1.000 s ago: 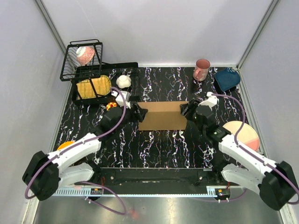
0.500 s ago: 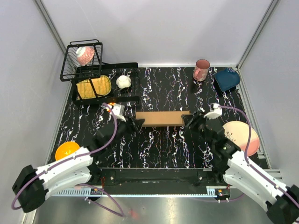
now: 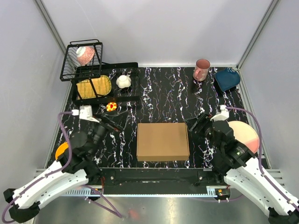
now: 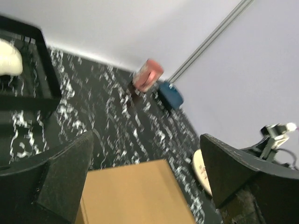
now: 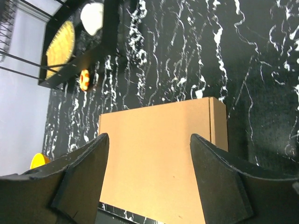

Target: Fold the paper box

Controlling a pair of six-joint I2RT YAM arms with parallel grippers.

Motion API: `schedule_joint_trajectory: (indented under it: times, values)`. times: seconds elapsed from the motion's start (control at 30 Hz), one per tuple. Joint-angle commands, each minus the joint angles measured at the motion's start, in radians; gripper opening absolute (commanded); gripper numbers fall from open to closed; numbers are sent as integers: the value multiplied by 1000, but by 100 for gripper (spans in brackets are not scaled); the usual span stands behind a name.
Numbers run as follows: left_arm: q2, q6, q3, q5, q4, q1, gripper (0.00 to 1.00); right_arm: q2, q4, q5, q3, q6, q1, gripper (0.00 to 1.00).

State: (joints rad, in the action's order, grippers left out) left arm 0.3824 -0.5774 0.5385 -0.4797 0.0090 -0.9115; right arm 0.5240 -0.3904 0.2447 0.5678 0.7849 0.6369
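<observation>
The paper box point(image 3: 162, 141) is a closed, flat brown cardboard box lying on the black marbled table, near the front edge. My left gripper point(image 3: 111, 124) hovers to its left, open and apart from it. My right gripper point(image 3: 197, 124) hovers by the box's far right corner, open as well. In the left wrist view the box point(image 4: 135, 193) lies below and beyond the open gripper point(image 4: 145, 140). The right wrist view shows the box top point(image 5: 159, 154) between and beyond the spread fingers of the gripper point(image 5: 149, 136), untouched.
A black wire rack point(image 3: 86, 60) with a yellow dish stands at the back left, a white object point(image 3: 123, 81) and a small orange toy point(image 3: 111, 107) near it. A pink cup point(image 3: 202, 69) and blue dish point(image 3: 227, 78) are back right. A pink plate point(image 3: 243, 135) lies right, an orange bowl point(image 3: 61, 150) left.
The box, held up on edge between both grippers, now lies flat nearer the front edge. Both grippers have let go, opened wider and drawn back toward their bases.
</observation>
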Motion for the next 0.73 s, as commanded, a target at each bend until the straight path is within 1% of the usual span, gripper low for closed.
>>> schedule_joint_trajectory:
  times: [0.0, 0.1, 0.17, 0.23, 0.3, 0.37, 0.4, 0.43, 0.47, 0.5, 0.53, 0.57, 0.6, 0.7]
  values:
    - [140, -93, -34, 44, -148, 0, 99, 51, -54, -14, -23, 24, 7, 75]
    - [237, -182, -37, 96, -198, 0, 99, 93, -97, -44, -32, 34, 6, 75]
    - [283, -211, -54, 125, -207, 0, 99, 119, -110, -73, -54, 36, 6, 75]
    - [289, -262, -110, 156, -179, -1, 99, 119, -110, -90, -92, 48, 7, 75]
    - [264, -280, -143, 165, -158, -1, 99, 78, -102, -104, -124, 51, 6, 75]
    - [202, -323, -164, 129, -196, -1, 99, 4, -91, -104, -143, 62, 7, 75]
    - [184, -355, -164, 56, -228, 0, 99, -22, -94, -99, -152, 63, 6, 75]
    - [162, -396, -157, 24, -288, 0, 99, -47, -109, -84, -154, 62, 6, 75]
    - [132, -415, -152, -6, -314, 0, 99, -82, -117, -78, -152, 60, 6, 75]
    - [119, -473, -143, -67, -343, 0, 99, -91, -123, -73, -146, 56, 6, 75]
    - [112, -498, -138, -89, -404, 2, 99, -97, -130, -68, -144, 54, 6, 75]
    - [105, -518, -137, -115, -424, 0, 99, -98, -131, -67, -140, 54, 7, 75]
    - [110, -556, -134, -122, -441, 0, 99, -91, -130, -67, -137, 51, 7, 75]
    - [151, -576, -117, -112, -493, 2, 99, -61, -122, -64, -125, 40, 6, 75]
